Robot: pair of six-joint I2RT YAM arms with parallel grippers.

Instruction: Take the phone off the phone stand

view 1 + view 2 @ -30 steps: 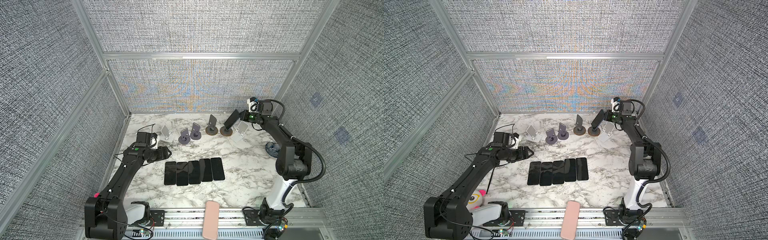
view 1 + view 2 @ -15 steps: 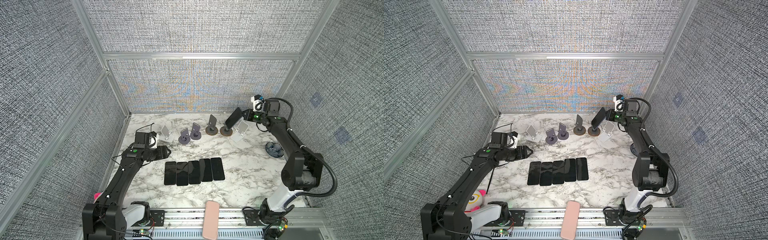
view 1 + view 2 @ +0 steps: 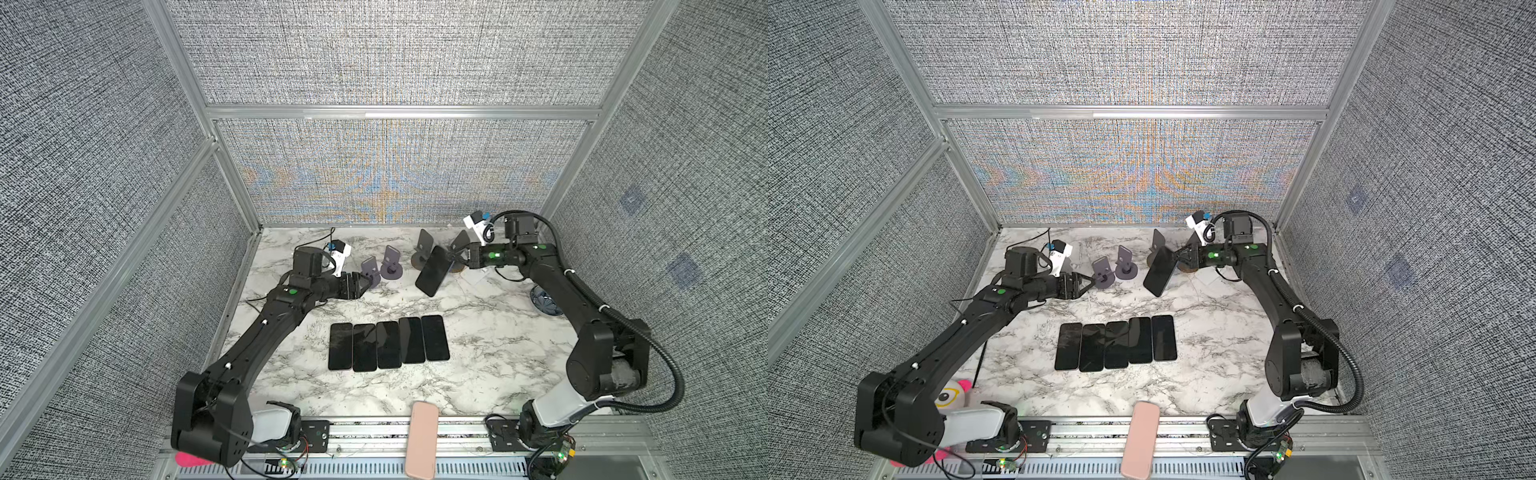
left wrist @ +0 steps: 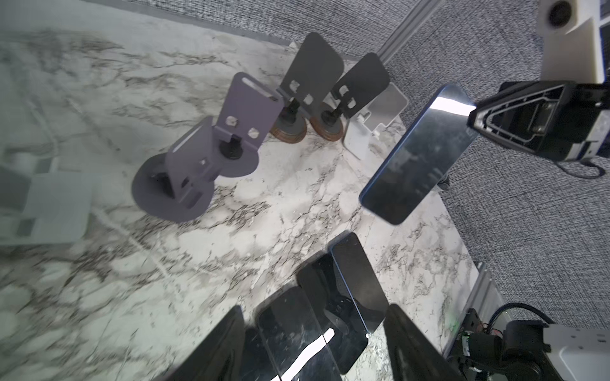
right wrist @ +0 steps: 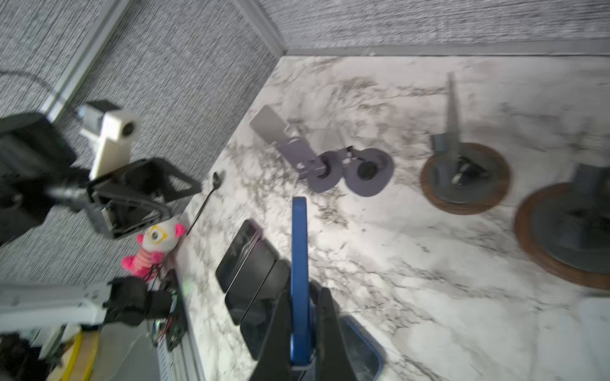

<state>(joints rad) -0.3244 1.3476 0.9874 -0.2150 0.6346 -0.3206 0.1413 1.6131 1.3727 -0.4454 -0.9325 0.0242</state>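
Phone (image 3: 433, 271), blue-edged, hangs tilted over the marble table (image 3: 478, 332), its upper end pinched in the closed right gripper (image 3: 452, 258), just in front of the brown-based stand (image 3: 460, 242). Left gripper (image 3: 365, 284) gapes empty beside a purple stand (image 3: 370, 266).

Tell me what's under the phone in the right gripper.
Bare marble table shows beneath the phone, aloft in the right gripper. In both top views the phone covers the patch behind it.
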